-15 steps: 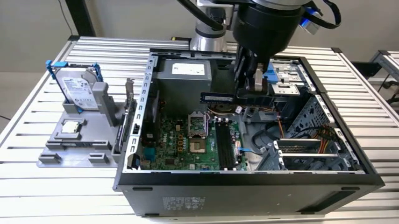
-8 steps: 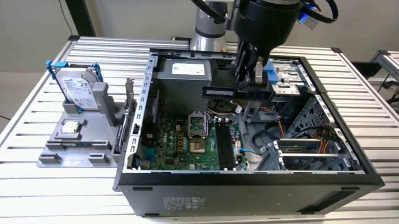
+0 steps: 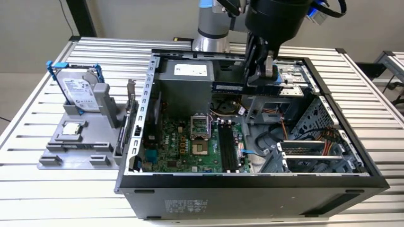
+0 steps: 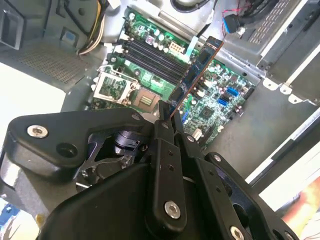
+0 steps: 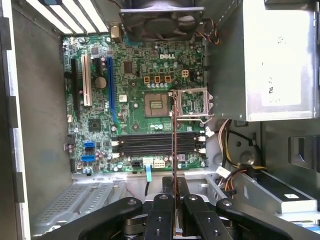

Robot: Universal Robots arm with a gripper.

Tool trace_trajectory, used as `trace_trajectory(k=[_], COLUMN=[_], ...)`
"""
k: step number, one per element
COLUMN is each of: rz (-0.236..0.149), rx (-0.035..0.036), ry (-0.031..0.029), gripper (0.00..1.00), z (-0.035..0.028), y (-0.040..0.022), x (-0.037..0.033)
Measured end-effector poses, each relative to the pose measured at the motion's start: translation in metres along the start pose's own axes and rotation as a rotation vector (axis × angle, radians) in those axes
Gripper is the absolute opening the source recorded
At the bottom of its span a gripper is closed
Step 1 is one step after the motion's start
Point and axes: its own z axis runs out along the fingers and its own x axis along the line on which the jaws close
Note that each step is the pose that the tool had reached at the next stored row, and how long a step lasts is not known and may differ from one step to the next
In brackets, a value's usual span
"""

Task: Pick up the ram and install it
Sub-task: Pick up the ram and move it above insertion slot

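While your gripper (image 3: 260, 79) hangs over the open computer case (image 3: 252, 196), its fingers (image 4: 162, 145) are drawn in to a narrow pinch on one end of the ram (image 4: 196, 67), with nothing else in their hold. From that grip the dark stick reaches out toward 9 o'clock in the exterior view. Its long axis runs roughly 9 to 3, and it hangs clear of the board below. In the first wrist view you see it edge-on, as a thin line crossing the slots.

The black memory slots (image 3: 228, 146) lie lower, at about 7 o'clock from the gripper. They sit on the green motherboard (image 3: 180, 142), just beside the processor socket (image 3: 198, 130), and their long axis runs 12 to 6. Judged from these views, the ram lies across the slots at close to a right angle, above them and apart, not yet seated. Well away at 9 o'clock, outside the case, the hard drive (image 3: 79, 92) stands in its grey holder (image 3: 75, 151).
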Motion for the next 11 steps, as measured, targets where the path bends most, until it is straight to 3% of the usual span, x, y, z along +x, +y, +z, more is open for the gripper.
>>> trace_trajectory(k=[3,11], rz=[0.0,0.0], rx=[0.0,0.0], ry=[0.0,-0.0001], gripper=[0.0,0.0], z=[0.0,0.0], y=[-0.0032,-0.0043], x=[-0.0018,-0.002])
